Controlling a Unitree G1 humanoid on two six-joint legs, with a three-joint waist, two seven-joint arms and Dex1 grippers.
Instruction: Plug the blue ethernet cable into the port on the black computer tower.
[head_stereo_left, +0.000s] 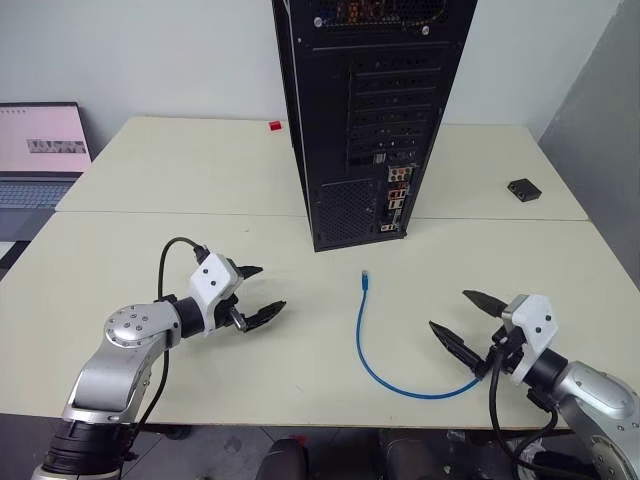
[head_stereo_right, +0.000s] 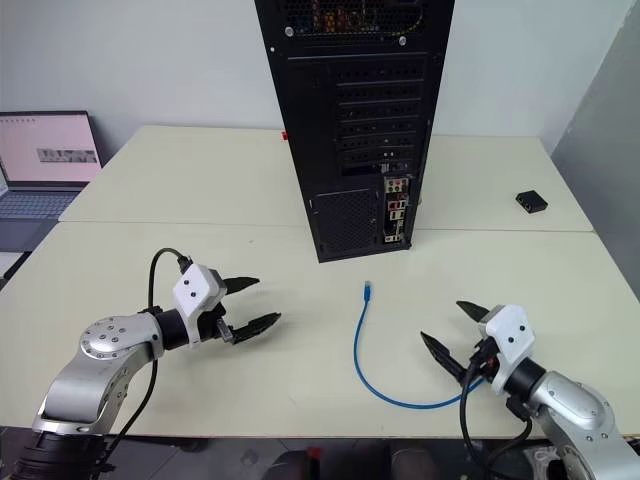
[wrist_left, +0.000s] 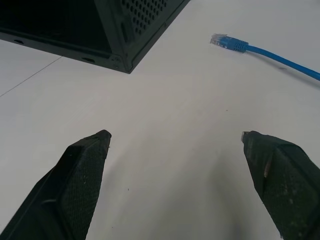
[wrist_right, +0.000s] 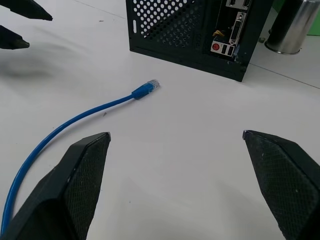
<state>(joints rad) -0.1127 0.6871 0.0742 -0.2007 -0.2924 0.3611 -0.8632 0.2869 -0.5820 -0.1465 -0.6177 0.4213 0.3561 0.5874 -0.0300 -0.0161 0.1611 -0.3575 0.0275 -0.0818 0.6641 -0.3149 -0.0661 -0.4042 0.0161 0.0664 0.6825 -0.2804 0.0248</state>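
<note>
- Two pale cream desks (head_stereo_left: 150, 260) are standing pushed together, a seam running between them; a plain white wall is rising behind and a grey panel is closing off the right side.
- The black computer tower (head_stereo_left: 365, 110) is standing upright across that seam, its rear panel facing the camera, vent grille low down and slot covers above.
- The port (head_stereo_left: 397, 190) is sitting somewhere in the small coloured connector cluster low on the tower's rear; which socket it is cannot be made out.
- The blue ethernet cable (head_stereo_left: 375, 375) is lying loose on the near desk in an open curve, one plug (wrist_right: 146, 90) pointing toward the tower's base but well apart from it, the other end running toward the right pincer.
- The left pincer (head_stereo_left: 255, 295) is hovering over the near desk with fingers spread apart, holding nothing, away from the cable.
- The right pincer (head_stereo_left: 468, 322) is likewise standing wide apart and empty, just beside the cable's near end.
- A laptop (head_stereo_left: 40, 150) is sitting open at the far left.
- A small black box (head_stereo_left: 523, 189) is lying on the far desk to the right.
- A small red object (head_stereo_left: 274, 125) is lying left of the tower.
</note>
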